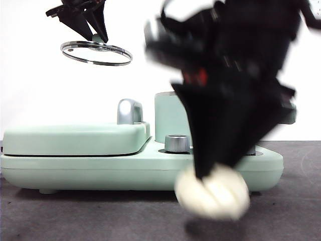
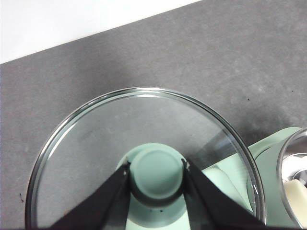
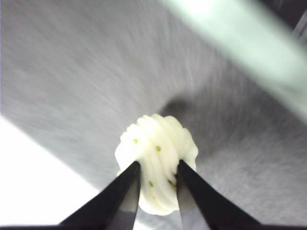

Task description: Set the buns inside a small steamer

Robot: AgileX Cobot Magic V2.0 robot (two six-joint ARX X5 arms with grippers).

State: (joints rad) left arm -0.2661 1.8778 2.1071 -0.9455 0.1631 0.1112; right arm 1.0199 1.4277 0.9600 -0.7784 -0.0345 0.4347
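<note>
R claw point(image 3: 158, 184) grips twisted bun point(image 3: 157, 163) just above table point(image 1: 100, 216), in front of steamer point(image 1: 170, 118). L claw point(image 2: 157, 179) clamps glass lid point(image 2: 96, 143) by knob, held aloft. Steamer open w/ something pale inside.

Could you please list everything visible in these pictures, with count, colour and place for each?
twisted bun: one, white with green specks, held just above the table in front of the appliance.
plain bun: one, whitish, only an edge shows inside the small steamer.
small steamer: one, mint green with a steel rim, open, standing on the base behind the knobs.
glass lid: one, clear with steel rim and green knob, held in the air above the griddle.
griddle: one, flat, mint green, lidded, chrome handle.
control knobs: two, silver, on the base.
table: one, dark grey.
left gripper: black, clamped on the lid's knob.
right gripper: black, clamped on the twisted bun.
</note>
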